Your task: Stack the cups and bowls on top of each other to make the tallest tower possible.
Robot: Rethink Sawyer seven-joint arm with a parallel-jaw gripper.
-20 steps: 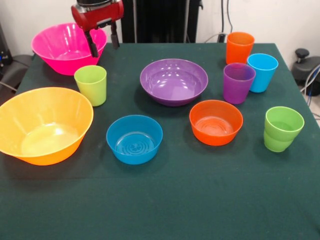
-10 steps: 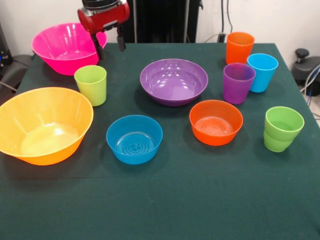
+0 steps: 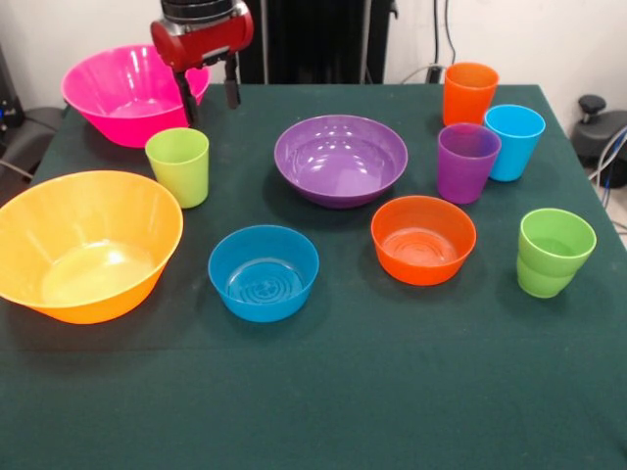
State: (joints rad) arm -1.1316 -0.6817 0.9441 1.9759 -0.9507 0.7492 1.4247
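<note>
Counter, dark green cloth, all pieces standing apart, nothing stacked yet; no tower begun. End effector: red and black, hanging above the far left of the counter, fingers spread with nothing between them, just in front of the pink bowl and up behind the lime-yellow cup. Bowls: pink, deep, far left corner; yellow-orange bowl, deep, near left; wide purple bowl, shallow, centre; small blue bowl in front of it to the left; small orange bowl in front of it to the right. Cups: lime-yellow, upright, between pink and yellow-orange bowls; orange cup, light blue cup and purple cup clustered closely at far right; green cup alone at right edge. Step in hand, as judged: reaching for the lime-yellow cup, the nearest piece. To do it well: centre the open fingers over the cup rim, descend straight so neither finger clips the pink bowl, close across the cup's walls, lift vertically, and set it centred on the purple bowl as a broad base
</note>
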